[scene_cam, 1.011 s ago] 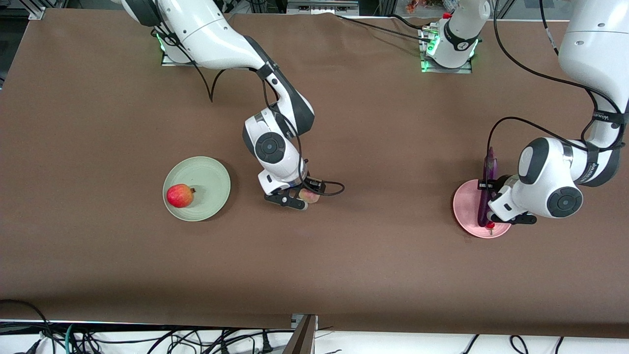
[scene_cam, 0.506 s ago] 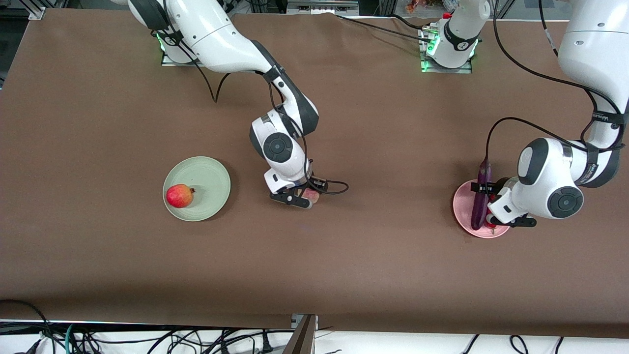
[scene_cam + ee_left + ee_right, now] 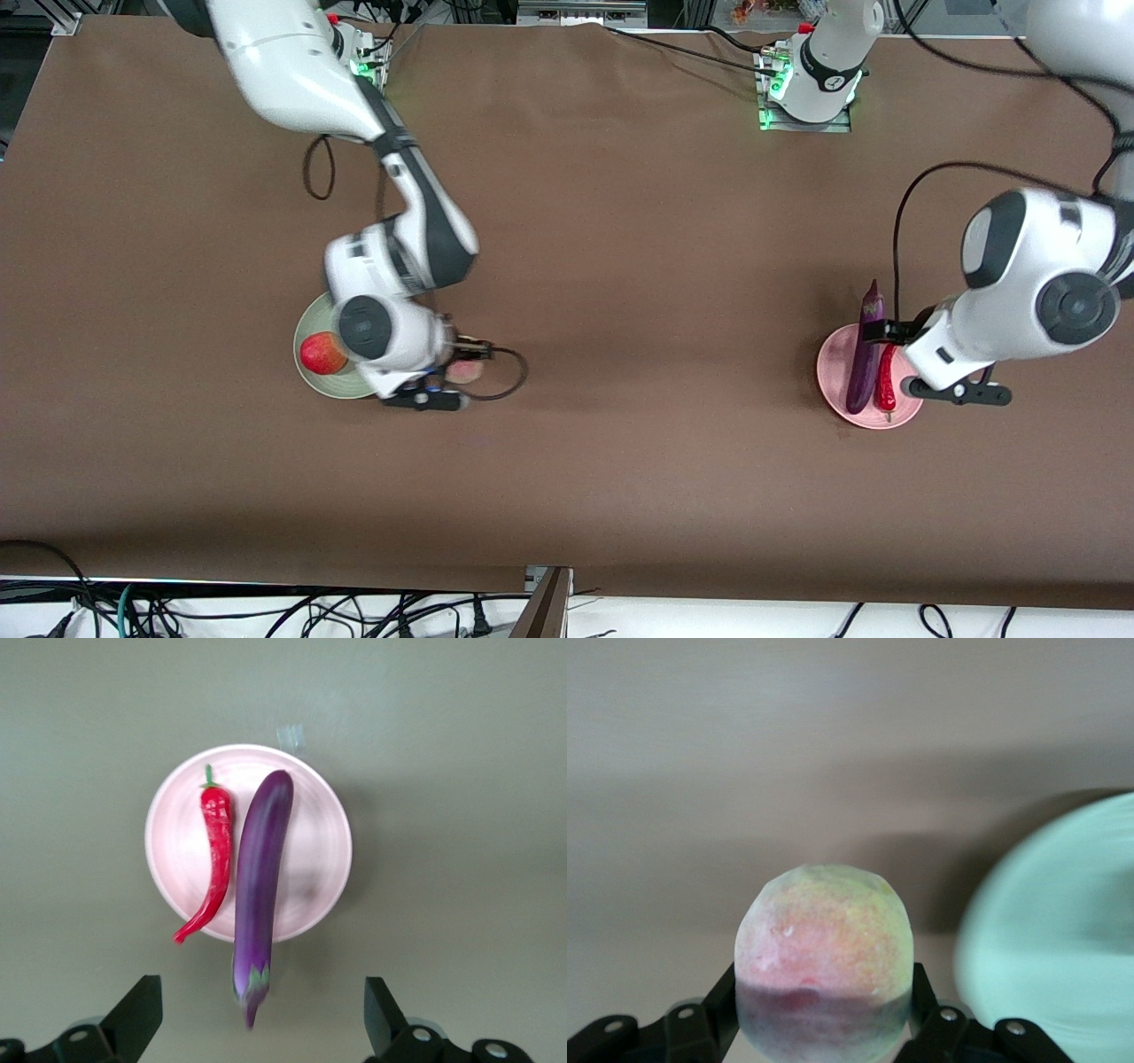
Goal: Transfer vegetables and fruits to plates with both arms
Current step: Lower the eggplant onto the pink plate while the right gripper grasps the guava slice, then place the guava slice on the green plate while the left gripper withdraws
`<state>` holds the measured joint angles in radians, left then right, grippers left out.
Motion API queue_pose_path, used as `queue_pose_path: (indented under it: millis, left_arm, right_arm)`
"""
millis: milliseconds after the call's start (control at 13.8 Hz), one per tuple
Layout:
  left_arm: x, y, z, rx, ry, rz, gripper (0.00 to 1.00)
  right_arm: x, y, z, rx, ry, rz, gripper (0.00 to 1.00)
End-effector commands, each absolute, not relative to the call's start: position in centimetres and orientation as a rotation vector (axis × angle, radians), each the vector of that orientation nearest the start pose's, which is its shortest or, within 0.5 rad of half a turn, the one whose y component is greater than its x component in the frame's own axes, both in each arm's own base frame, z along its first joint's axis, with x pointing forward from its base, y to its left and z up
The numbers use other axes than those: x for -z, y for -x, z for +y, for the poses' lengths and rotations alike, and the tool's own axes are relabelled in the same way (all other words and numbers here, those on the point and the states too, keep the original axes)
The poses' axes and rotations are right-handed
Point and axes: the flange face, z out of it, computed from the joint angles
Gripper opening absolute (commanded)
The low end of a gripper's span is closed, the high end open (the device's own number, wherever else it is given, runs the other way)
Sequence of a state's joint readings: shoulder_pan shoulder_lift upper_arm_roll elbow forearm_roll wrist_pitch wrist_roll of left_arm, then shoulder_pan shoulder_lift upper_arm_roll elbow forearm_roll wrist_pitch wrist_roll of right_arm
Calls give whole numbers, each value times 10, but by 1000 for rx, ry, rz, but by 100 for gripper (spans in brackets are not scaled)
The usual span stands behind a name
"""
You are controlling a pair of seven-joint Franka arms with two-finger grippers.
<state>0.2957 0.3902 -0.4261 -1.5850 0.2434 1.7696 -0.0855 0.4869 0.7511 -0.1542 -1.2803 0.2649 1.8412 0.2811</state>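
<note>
Brown table cloth (image 3: 620,266) carries the green plate (image 3: 312,377) with the red apple (image 3: 322,354). Beside it, the tan fruit (image 3: 822,961), seemingly light and slippery, is clamped across its middle by the right gripper (image 3: 824,1010). Eggplant (image 3: 260,886) and chili (image 3: 213,859) lie on the pink plate (image 3: 310,842) under the wide-open, empty left gripper (image 3: 257,1028).

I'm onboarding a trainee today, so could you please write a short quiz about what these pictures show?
1. True or false: the eggplant and chili both lie on the pink plate.
2. Which claw holds the tan fruit? A. left claw B. right claw C. neither
3. Fill in: the apple sits on the ____ plate.

Key:
1. True; the eggplant's stem end overhangs the rim.
2. B; it is shut on the fruit, beside the green plate. The left claw hangs open over the pink plate.
3. Green.
</note>
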Motion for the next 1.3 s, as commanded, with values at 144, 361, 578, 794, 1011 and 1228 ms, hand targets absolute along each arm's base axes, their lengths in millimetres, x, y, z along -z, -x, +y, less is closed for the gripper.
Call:
queue_pose_path:
  millis: [144, 361, 578, 794, 1011, 1228]
  left_arm:
    - [-576, -623, -53, -148, 3037, 150, 100]
    - [-582, -622, -46, -177, 3117, 127, 100]
    - [-582, -608, -35, -135, 3065, 44, 100]
    - [-592, -573, -32, 24, 3116, -11, 100]
    - [-594, -556, -37, -20, 3110, 8, 100]
    - [-594, -559, -45, -42, 3094, 25, 100]
  right_arm:
    - [-279, -632, 190, -362, 3040, -225, 13]
    - [-234, -621, 163, -278, 3055, -243, 32]
    - [-232, -627, 138, -285, 3057, -194, 100]
    - [-242, -646, 102, -267, 3041, -226, 100]
    - [-281, -654, 113, -313, 3013, -281, 100]
    - [-355, -659, 117, -296, 2982, -300, 100]
